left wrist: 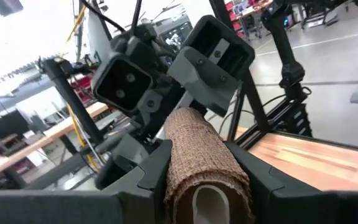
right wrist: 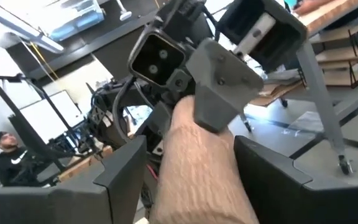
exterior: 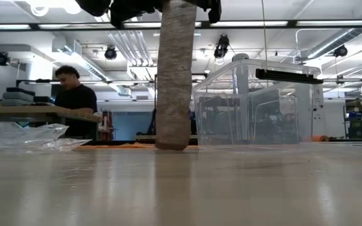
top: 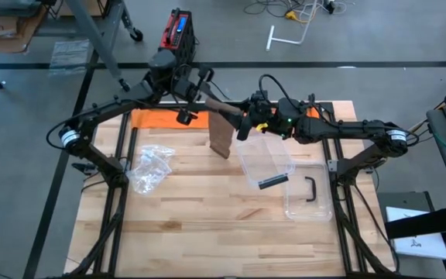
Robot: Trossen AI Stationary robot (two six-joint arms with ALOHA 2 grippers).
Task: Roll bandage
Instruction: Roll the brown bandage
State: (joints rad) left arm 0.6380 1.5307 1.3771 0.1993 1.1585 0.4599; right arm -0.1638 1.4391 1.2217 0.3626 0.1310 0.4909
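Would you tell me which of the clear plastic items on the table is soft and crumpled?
The plastic bag on the left arm's side; the clear box by the right arm is rigid and straight-walled.

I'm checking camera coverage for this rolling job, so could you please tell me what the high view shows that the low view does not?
Only the high view shows both arms whole, with the left gripper and right gripper meeting above the table, the box's lid lying flat, and the orange mat as a sheet.

Only the low view shows a person at a bench behind and the bandage's end touching the tabletop.

Both show the hanging brown bandage, the clear plastic box and the crumpled plastic bag.
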